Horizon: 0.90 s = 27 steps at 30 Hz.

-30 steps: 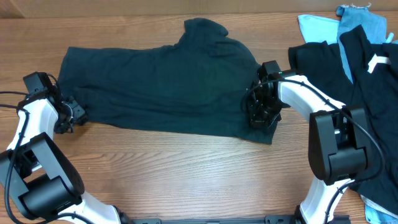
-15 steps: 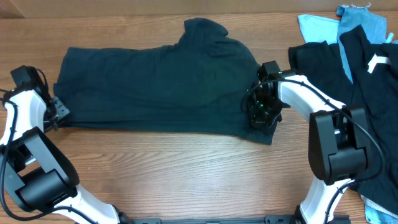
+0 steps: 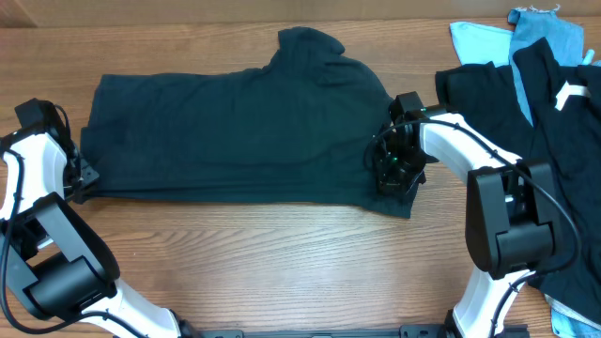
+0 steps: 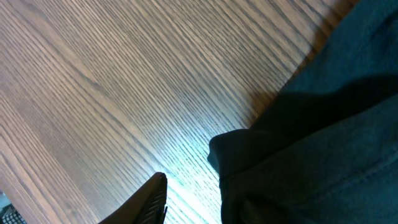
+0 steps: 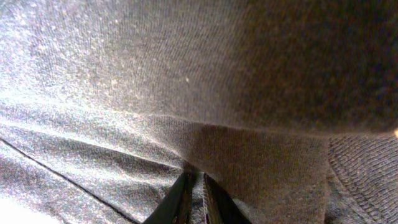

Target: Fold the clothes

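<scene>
Here the table [image 3: 282, 263] carries a dark shirt [image 3: 235, 131] spread across its middle for folding, with spare clothes [image 3: 554, 103] heaped at the right. The right gripper [image 3: 394, 174] looks clamped on the shirt's right hem, probably to anchor it. The left gripper [image 3: 83, 176] meets the left corner, and I cannot tell its grip.

One T-shirt [image 3: 235, 131] lies spread across the middle of the table [image 3: 282, 263] toward its far edge, with the left gripper [image 3: 81, 175] at its left end, the right gripper [image 3: 394, 173] on its right end, and a heap of garments [image 3: 554, 141] along the right edge.
</scene>
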{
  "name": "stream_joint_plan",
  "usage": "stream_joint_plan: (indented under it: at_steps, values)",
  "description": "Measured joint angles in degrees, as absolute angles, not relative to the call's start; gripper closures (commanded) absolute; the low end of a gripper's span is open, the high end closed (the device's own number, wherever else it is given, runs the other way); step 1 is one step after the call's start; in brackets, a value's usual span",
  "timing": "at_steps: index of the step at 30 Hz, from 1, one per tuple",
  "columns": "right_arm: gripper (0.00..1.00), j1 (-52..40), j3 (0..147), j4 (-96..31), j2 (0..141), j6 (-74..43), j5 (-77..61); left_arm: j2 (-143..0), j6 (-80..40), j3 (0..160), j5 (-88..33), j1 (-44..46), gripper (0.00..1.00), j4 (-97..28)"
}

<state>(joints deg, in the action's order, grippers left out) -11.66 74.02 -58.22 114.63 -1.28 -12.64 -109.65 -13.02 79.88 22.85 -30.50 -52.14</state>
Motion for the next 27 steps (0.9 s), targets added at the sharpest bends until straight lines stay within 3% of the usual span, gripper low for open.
stream_joint_plan:
  at_steps: [5, 8, 11, 13, 16, 17, 19, 21, 24, 26, 27]
  values:
    - [0.88, -11.66, 74.02, -58.26, 114.63, -1.28, -12.64, -109.65, -13.04, 79.88, 25.45, -30.48, 0.63, -52.38]
    - [0.88, -11.66, 74.02, -58.26, 114.63, -1.26, -12.64, -109.65, -13.06, 79.88, 26.83, -30.48, 0.54, -52.71]
    - [0.88, -11.66, 74.02, -58.28, 114.63, -1.28, -12.62, -109.65, -13.13, 79.88, 27.05, -30.48, 0.57, -52.8]
    - [0.88, -11.66, 74.02, -58.26, 114.63, -1.28, -12.64, -109.65, -13.13, 79.88, 27.05, -30.48, 0.96, -53.04]
    - [0.88, -11.66, 74.02, -58.26, 114.63, -1.28, -12.64, -109.65, -13.17, 79.88, 26.28, -30.48, 0.96, -53.95]
    - [0.88, -11.66, 74.02, -58.24, 114.63, -1.3, -12.64, -109.65, -13.19, 79.88, 26.0, -30.48, 0.69, -54.06]
    - [0.88, -11.66, 74.02, -58.26, 114.63, -1.28, -12.64, -109.65, -13.19, 79.88, 25.93, -30.48, 0.64, -54.04]
    - [0.88, -11.66, 74.02, -58.26, 114.63, -1.3, -12.67, -109.65, -13.37, 79.9, 26.02, -30.63, 0.43, -53.78]
    - [0.88, -11.66, 74.02, -58.22, 114.63, -1.3, -12.64, -109.65, -13.3, 79.9, 26.41, -30.92, 0.45, -53.6]
    - [0.88, -11.66, 74.02, -58.24, 114.63, -1.28, -12.64, -109.65, -13.32, 79.9, 26.41, -30.96, 0.38, -53.56]
    - [0.88, -11.66, 74.02, -58.26, 114.63, -1.32, -12.64, -109.65, -13.32, 79.9, 26.39, -30.96, 0.29, -53.36]
